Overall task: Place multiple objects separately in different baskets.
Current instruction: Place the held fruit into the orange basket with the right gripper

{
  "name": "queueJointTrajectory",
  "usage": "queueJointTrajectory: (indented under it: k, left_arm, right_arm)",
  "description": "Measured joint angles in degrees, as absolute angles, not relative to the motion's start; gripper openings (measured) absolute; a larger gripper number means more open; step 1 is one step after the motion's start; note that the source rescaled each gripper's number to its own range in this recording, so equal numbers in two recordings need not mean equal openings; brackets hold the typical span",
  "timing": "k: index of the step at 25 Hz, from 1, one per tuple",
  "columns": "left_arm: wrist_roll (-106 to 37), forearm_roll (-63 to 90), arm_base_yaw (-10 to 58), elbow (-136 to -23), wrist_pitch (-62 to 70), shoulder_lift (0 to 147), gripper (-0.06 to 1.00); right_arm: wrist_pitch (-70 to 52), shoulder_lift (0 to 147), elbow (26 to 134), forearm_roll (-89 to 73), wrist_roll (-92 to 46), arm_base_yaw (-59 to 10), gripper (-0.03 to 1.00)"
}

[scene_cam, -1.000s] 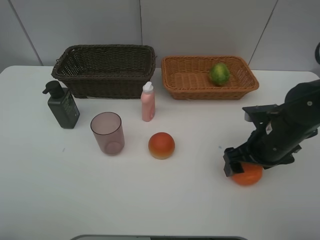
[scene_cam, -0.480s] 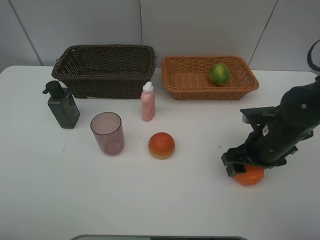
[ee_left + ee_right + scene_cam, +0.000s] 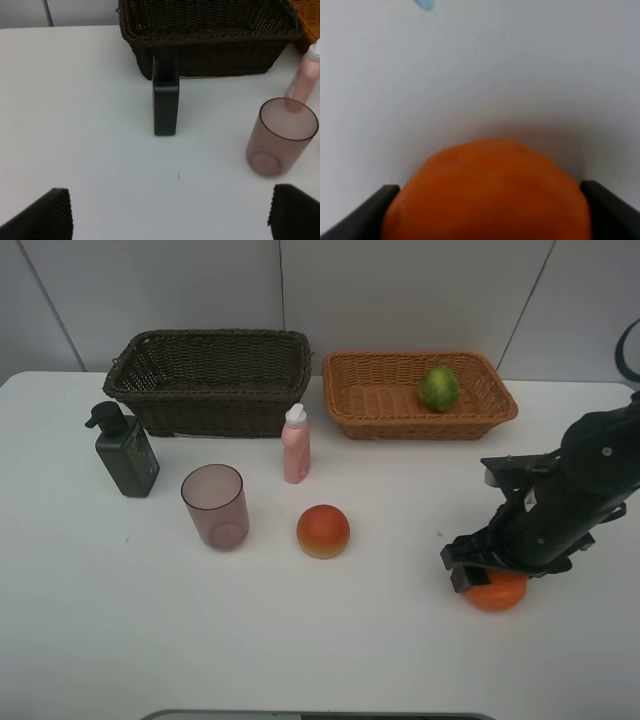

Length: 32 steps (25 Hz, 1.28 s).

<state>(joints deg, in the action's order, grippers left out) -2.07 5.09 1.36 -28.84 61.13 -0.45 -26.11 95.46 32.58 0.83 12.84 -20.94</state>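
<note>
Light basket (image 3: 400, 425) at 1 o'clock is holding green citrus (image 3: 439, 387).
Right fingers (image 3: 370, 215) are gripping wrinkled orange (image 3: 497, 595) at 4 o'clock, nearing surface (image 3: 300, 660) edge; left fingers (image 3: 45, 215) are hanging open.

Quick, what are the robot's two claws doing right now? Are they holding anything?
Left gripper: open, holding nothing.
Right gripper: closed on the round orange fruit, which rests on the white table.

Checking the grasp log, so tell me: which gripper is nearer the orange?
Right. The right gripper sits over the orange, a finger on each side. The left gripper is outside the overhead view, facing the cup and pump bottle across the table.
</note>
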Motion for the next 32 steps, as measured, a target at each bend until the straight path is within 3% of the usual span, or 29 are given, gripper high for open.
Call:
queueJointTrajectory:
  k: [22, 32]
  left_arm:
    - [-2.07, 5.09, 1.36, -28.84, 61.13, -0.45, 1.00]
    - [-2.07, 5.09, 1.36, -28.84, 61.13, -0.45, 1.00]
  right_arm:
    - [-27.00, 95.46, 33.02, 0.00, 12.84, -20.94, 0.30]
    - [-42.53, 95.57, 47.43, 0.00, 11.09, -20.94, 0.30]
